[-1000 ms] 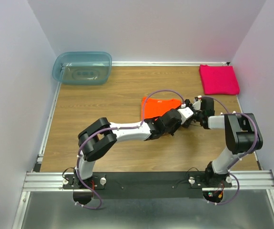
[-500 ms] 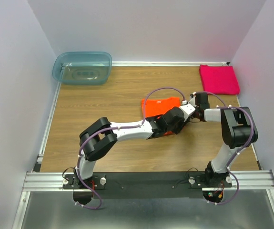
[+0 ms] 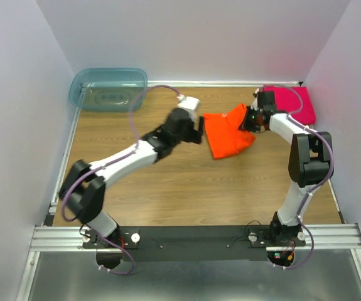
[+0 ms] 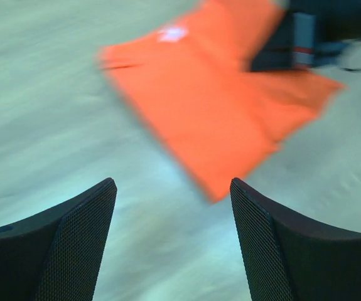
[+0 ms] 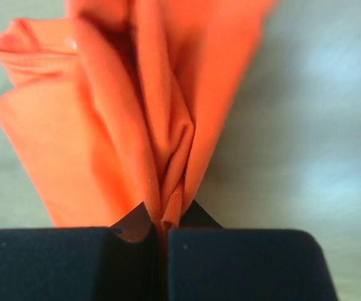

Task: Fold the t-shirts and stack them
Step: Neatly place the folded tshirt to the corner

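Observation:
The folded orange t-shirt hangs tilted above the middle of the table, pinched at its right corner by my right gripper, which is shut on it. In the right wrist view the orange cloth bunches into folds running down between the closed jaws. My left gripper stands open just left of the shirt, holding nothing. Its two black fingers frame bare table, with the orange t-shirt ahead of them. The magenta-pink t-shirt lies folded square at the back right corner.
A translucent blue-green tub sits at the back left corner. White walls close in the table on three sides, and a metal rail with both arm bases runs along the near edge.
The left gripper opened, let go of the orange shirt and swung back-left. The right gripper shut on the shirt and carried it up towards the back right, near the pink shirt.

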You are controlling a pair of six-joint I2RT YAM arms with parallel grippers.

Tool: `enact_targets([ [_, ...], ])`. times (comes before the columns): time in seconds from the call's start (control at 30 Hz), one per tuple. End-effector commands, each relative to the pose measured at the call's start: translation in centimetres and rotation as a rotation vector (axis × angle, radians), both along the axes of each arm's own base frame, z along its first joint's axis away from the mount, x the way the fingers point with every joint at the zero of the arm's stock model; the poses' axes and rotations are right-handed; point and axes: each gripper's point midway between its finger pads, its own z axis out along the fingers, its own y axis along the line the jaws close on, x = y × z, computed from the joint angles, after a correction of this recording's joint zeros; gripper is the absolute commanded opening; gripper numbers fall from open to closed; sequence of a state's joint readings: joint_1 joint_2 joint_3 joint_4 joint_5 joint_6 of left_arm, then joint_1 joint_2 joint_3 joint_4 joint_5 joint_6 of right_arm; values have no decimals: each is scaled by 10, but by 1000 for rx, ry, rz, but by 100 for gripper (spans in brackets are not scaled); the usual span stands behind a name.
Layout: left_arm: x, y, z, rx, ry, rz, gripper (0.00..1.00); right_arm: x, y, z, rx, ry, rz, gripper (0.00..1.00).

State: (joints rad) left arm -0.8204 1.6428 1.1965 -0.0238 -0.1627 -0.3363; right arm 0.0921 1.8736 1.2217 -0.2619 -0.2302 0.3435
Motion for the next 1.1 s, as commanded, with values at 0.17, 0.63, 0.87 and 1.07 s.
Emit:
enact_targets([
  [0.17,27,196,-2,16,64,430,90,78,-83,52,-538,-134,-22,1],
  [0.63,-10,252,-21,-23,166,615,98,156,-118,107,-892,-272,185,1],
  [0.87,-14,256,-30,15,212,628,98,164,-148,115,-935,-272,166,0],
  [1.07,-18,255,-39,26,241,621,98,169,-165,125,-962,-282,146,1],
])
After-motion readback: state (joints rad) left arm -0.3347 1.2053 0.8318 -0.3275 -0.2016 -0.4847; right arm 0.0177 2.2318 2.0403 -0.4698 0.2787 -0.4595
